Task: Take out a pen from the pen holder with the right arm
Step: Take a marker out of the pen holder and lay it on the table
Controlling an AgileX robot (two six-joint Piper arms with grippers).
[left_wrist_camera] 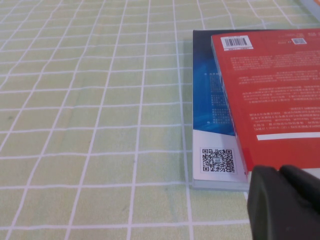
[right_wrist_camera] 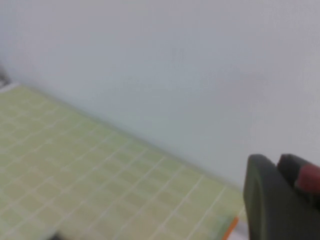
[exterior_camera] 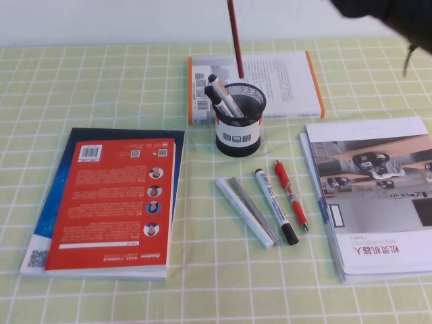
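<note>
The slim red pen is held upright in the air, just above the pen holder. Its lower tip is clear of the rim and its top is cut off at the far edge. A thin, smooth, dark red shaft is shown. It is clamped in the right gripper, raised high over the far side of the table, and a patch of red is caught between the dark fingers.

The holder, a round black mesh cup, is stood mid-table. The print on its white label band cannot be read. Black-and-white markers are leaned inside it. On its near side, four pens are laid on the green checked cloth.

To the right, a brochure is printed with red Chinese characters, seen upside down. To the left, a glossy red book with a barcode is stacked on a blue book bearing a QR code. The left gripper is parked at their near left corner, fingers pressed together, empty.
</note>
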